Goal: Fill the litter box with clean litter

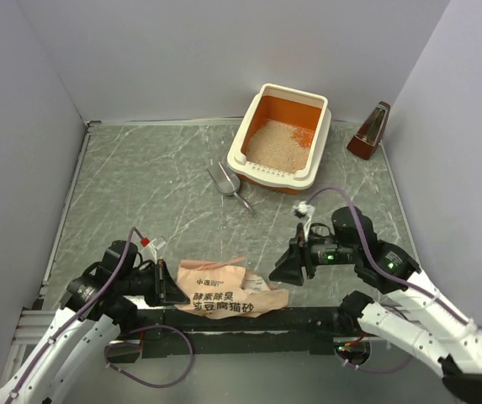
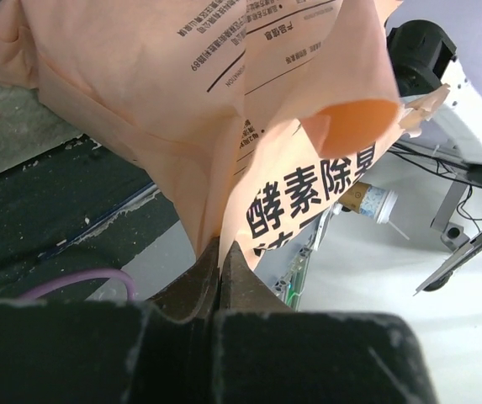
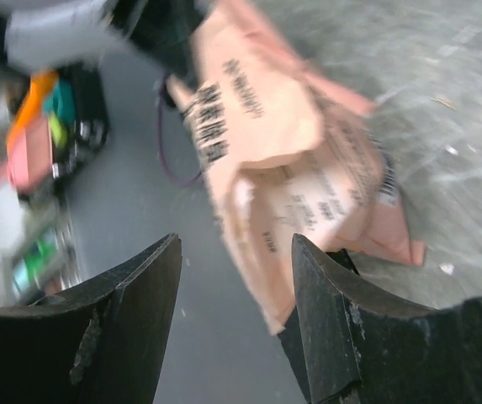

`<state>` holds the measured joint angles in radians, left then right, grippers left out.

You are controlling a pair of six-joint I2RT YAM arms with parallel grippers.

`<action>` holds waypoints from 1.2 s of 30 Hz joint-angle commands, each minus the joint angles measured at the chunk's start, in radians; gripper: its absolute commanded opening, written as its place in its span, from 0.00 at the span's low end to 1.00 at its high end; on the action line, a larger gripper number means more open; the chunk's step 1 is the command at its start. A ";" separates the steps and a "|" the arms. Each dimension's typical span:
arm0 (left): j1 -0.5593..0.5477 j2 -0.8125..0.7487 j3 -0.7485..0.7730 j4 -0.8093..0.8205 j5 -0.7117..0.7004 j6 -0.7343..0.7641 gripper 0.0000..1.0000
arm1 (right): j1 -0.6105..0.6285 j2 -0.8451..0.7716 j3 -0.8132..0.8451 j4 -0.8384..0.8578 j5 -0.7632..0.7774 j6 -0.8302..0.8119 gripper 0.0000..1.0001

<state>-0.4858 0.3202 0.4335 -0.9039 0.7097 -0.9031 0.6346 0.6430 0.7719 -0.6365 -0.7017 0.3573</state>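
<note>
Up at the far right, cream-and-orange plastic litter box (image 1: 245, 145) holds pale beige sandy litter (image 1: 272, 143), probably enough. Left gripper (image 2: 221, 252) pinches the floppy peach-pink plastic bag (image 1: 228, 292); right gripper (image 1: 286, 268) is spread, empty.

Far and right of centre, upright, turned slightly: litter box (image 1: 276, 174), cream-white rim and walls, orange inside. Within, clean litter (image 1: 272, 143), pale beige grains over the near floor, far end bare.

one litter box (image 1: 274, 175), one metal scoop (image 1: 226, 181), one pink bag (image 1: 224, 290), one brown metronome-like object (image 1: 370, 132).
</note>
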 commanded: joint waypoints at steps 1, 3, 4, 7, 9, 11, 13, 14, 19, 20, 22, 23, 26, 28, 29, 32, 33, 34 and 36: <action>-0.004 0.039 0.039 -0.055 -0.025 0.016 0.01 | 0.233 0.101 0.125 0.005 0.161 -0.152 0.63; -0.002 0.051 0.051 -0.064 -0.061 0.018 0.01 | 0.316 0.141 0.159 -0.009 0.244 -0.199 0.63; -0.002 0.062 0.063 -0.078 -0.073 0.020 0.01 | 0.392 0.176 0.184 -0.012 0.276 -0.211 0.63; -0.004 0.075 0.080 -0.085 -0.104 0.010 0.01 | 0.532 0.249 0.227 -0.015 0.350 -0.270 0.63; -0.004 0.077 0.088 -0.090 -0.118 0.007 0.01 | 0.583 0.288 0.245 -0.011 0.407 -0.302 0.63; -0.004 0.085 0.094 -0.095 -0.124 0.009 0.01 | 0.655 0.342 0.256 -0.003 0.456 -0.326 0.63; -0.004 0.088 0.100 -0.098 -0.127 0.012 0.01 | 0.697 0.392 0.271 0.003 0.528 -0.340 0.62; -0.004 0.089 0.102 -0.101 -0.128 0.012 0.01 | 0.726 0.405 0.273 0.011 0.550 -0.349 0.62; -0.004 0.086 0.109 -0.109 -0.131 0.013 0.01 | 0.783 0.448 0.270 0.031 0.630 -0.399 0.62; -0.004 0.088 0.108 -0.110 -0.134 0.013 0.01 | 0.793 0.446 0.268 0.038 0.639 -0.402 0.62; -0.004 0.086 0.105 -0.110 -0.131 0.016 0.01 | 0.815 0.446 0.260 0.063 0.649 -0.405 0.62; -0.004 0.088 0.105 -0.110 -0.133 0.017 0.01 | 0.817 0.449 0.259 0.067 0.651 -0.406 0.62; -0.004 0.086 0.105 -0.110 -0.131 0.018 0.01 | 0.817 0.469 0.248 0.074 0.656 -0.409 0.62; -0.004 0.083 0.103 -0.110 -0.131 0.018 0.01 | 0.817 0.484 0.244 0.081 0.643 -0.409 0.62; -0.004 0.083 0.103 -0.112 -0.130 0.017 0.01 | 0.820 0.497 0.238 0.086 0.630 -0.408 0.62; -0.004 0.085 0.111 -0.118 -0.134 0.020 0.01 | 0.826 0.511 0.224 0.095 0.622 -0.402 0.62; -0.004 0.085 0.116 -0.119 -0.136 0.020 0.01 | 0.827 0.514 0.219 0.103 0.619 -0.400 0.62; -0.004 0.086 0.117 -0.121 -0.138 0.020 0.01 | 0.829 0.515 0.213 0.103 0.617 -0.400 0.62; -0.004 0.086 0.120 -0.122 -0.138 0.020 0.01 | 0.829 0.526 0.201 0.098 0.610 -0.399 0.62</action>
<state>-0.4877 0.4023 0.5140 -0.9565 0.6117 -0.8917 1.4525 1.1629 0.9913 -0.5770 -0.0849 -0.0284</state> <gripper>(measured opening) 0.011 0.620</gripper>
